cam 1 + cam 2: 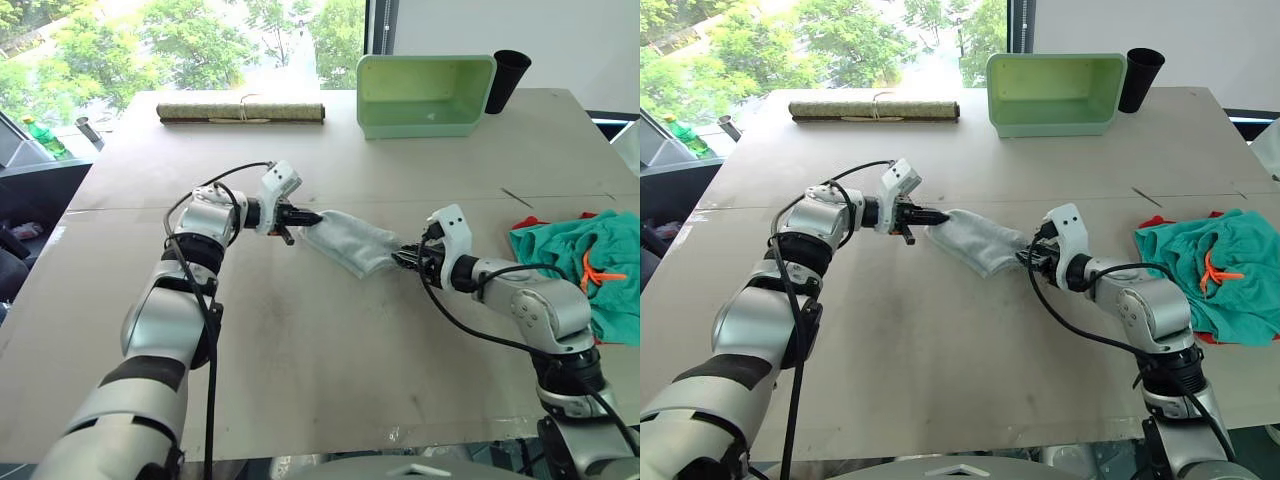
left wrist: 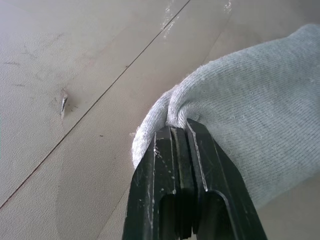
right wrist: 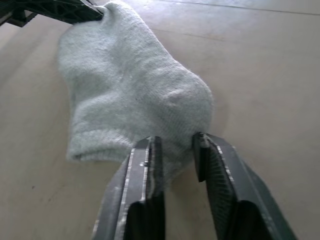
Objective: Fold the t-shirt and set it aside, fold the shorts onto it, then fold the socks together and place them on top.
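readable text: none found | labels, brands, numbers, signs: none made out on any surface in view

Head pair looking forward and down across the table toward its far edge, sharing nearly the whole top. Wrist views set low and close, facing each other along the socks stretched between left gripper and right gripper.
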Tool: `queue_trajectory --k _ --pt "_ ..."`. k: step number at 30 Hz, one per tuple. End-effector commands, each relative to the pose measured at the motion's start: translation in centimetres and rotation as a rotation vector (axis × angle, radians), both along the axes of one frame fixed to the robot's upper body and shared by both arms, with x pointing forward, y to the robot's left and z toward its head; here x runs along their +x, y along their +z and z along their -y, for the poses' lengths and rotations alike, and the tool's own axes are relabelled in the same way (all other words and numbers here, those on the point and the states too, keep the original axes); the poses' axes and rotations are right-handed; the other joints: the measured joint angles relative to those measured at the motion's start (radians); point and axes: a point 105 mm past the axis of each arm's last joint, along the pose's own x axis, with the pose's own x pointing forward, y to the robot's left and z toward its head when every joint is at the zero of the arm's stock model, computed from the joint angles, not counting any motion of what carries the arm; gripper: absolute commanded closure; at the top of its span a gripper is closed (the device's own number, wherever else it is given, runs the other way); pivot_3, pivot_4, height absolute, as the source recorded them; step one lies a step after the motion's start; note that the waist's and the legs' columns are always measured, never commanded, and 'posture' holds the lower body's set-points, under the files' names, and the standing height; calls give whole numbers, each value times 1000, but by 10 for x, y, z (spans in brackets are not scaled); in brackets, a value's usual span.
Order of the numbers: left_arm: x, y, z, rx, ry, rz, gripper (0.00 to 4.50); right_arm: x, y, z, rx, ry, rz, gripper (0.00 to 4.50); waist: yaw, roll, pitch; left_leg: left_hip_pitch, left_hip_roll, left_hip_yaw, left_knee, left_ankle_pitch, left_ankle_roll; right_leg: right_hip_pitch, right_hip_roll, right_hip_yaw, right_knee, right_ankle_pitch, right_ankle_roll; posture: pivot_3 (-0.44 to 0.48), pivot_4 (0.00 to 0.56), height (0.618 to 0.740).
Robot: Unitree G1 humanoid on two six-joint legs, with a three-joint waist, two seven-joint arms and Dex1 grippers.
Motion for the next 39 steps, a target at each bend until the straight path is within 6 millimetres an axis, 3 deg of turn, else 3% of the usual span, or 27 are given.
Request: queue_trajectory --k 1,5,6,10,12,15,21,25,28,30,34,38,39 --pt "3 2 -4 32 10 19 4500 -1 34 2 26 48 165 2227 0 0 0 0 0 0 0 0 0 0 0 0 0 0 0 0 150 740" --pt "4 2 -4 33 14 21 4500 -4 56 -2 66 117 261 309 0 -1 0 0 0 0 0 0 0 0 0 0 1 0 0 0 150 740" --pt "4 2 -4 34 12 20 4500 -5 62 -9 82 153 300 38 -1 -1 0 0 0 0 1 0 0 0 0 0 1 0 0 0 150 740" --pt "1 0 -7 37 8 11 4500 -10 64 -55 108 336 376 38 -3 -1 -1 0 0 0 1 0 0 0 0 0 2 0 0 0 150 740" --pt "1 -1 -7 38 6 12 3778 -14 62 -71 167 407 375 0 -3 -2 -1 1 0 1 1 0 0 -1 0 1 5 0 0 0 150 740" --pt "-1 0 -6 30 -2 16 2786 -3 49 -83 157 414 356 0 0 -2 -1 0 0 1 2 0 0 -2 0 1 6 0 0 0 150 740" --pt "-5 -1 -10 37 7 27 15 15 -12 -73 -45 399 204 0 -2 -3 -2 1 0 3 6 0 0 -2 -1 3 10 0 0 0 150 740" --pt "1 6 -23 12 104 53 15 14 -31 -68 -111 400 150 0 -6 -3 -2 1 1 3 6 0 0 -3 -1 4 12 0 0 0 150 740" --pt "5 20 -38 -52 175 79 15 11 -34 -71 -111 409 140 0 -6 -4 -3 1 1 3 6 0 0 -3 -1 3 12 0 0 0 150 740" --pt "6 27 -45 -88 202 87 15 13 -25 -77 -84 401 178 0 -7 -4 -3 1 1 3 6 0 0 -3 -1 4 12 0 0 0 150 740" --pt "-2 34 -36 -156 133 54 15 16 8 -85 -18 400 282 0 -3 -4 -3 1 1 3 6 0 0 -3 -1 3 12 0 0 0 150 740" --pt "-7 25 -36 -138 122 15 15 11 28 -86 13 427 347 0 -4 -4 -3 -1 0 3 7 0 0 -4 -1 3 11 0 0 0 150 740" --pt "-7 23 -37 -133 124 13 507 9 34 -87 26 433 363 0 -6 -4 -3 -1 0 3 7 0 0 -4 -1 3 11 0 0 0 150 740"
